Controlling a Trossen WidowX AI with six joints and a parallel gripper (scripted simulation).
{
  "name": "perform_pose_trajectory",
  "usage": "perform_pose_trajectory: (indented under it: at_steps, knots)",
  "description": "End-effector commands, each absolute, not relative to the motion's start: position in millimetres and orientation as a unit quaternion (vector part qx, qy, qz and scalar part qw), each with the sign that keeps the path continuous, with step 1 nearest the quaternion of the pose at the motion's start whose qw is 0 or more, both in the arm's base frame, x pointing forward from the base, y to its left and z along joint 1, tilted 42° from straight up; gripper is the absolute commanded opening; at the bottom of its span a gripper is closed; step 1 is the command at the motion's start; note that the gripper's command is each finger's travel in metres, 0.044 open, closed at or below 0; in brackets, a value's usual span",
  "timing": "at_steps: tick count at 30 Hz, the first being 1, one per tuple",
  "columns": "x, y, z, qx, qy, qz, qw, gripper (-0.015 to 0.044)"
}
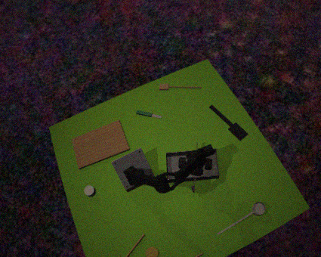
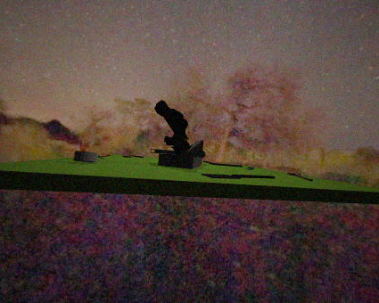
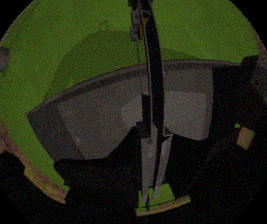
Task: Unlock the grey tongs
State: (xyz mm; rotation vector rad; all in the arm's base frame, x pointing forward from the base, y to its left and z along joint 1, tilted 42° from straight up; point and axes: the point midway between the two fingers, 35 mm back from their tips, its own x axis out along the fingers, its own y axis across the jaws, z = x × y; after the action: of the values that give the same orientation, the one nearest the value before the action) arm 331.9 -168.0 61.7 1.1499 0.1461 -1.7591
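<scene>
The green bench point(image 1: 103, 212) carries everything here; on it the wooden board point(image 1: 100, 143) lies well apart to one side of the roasting tin point(image 1: 174, 160), with the arm's grey base plate between them. The black arm point(image 2: 175, 125) is bent low over the tin, and in the wrist view the grey tongs point(image 3: 152, 96) run straight up the middle of the picture, lying across the tin's rim point(image 3: 91, 106) with their far end out over the green beyond. The claw point(image 3: 154, 185) has its fingers drawn in close on the near part of the tongs, so I judge it to be pinching the tongs, which rest on the tin and are not yet lifted. The step in hand looks like securing the grip before the lift. To do it well, I would keep the pinch firm and centred so the two arms of the tongs do not slip sideways, raise them straight up until they are free of the tin's walls, and only then tilt the wrist so the tips point down for the squeeze that frees the lock. A hold too near one end may let the tongs swing. The pictures are dim and grainy, and no brand, label or writing can be read on anything.
</scene>
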Motion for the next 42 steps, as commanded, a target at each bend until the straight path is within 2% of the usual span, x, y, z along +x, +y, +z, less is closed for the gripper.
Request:
perform_pose_trajectory:
  at_steps: [1,2,9,19,32,42]
  knots:
    - [332,-168,62,0.474,0.059,-0.726,0.495,0.0038]
    - [332,-168,62,0.474,0.059,-0.726,0.495,0.0031]
    - [334,-163,67,0.475,0.060,-0.726,0.494,-0.0150]
    - [341,-84,156,0.472,0.063,-0.728,0.493,-0.0150]
    - [341,-85,154,0.469,0.066,-0.728,0.496,-0.0150]
    - [347,-65,139,0.388,0.180,-0.706,0.564,-0.0150]
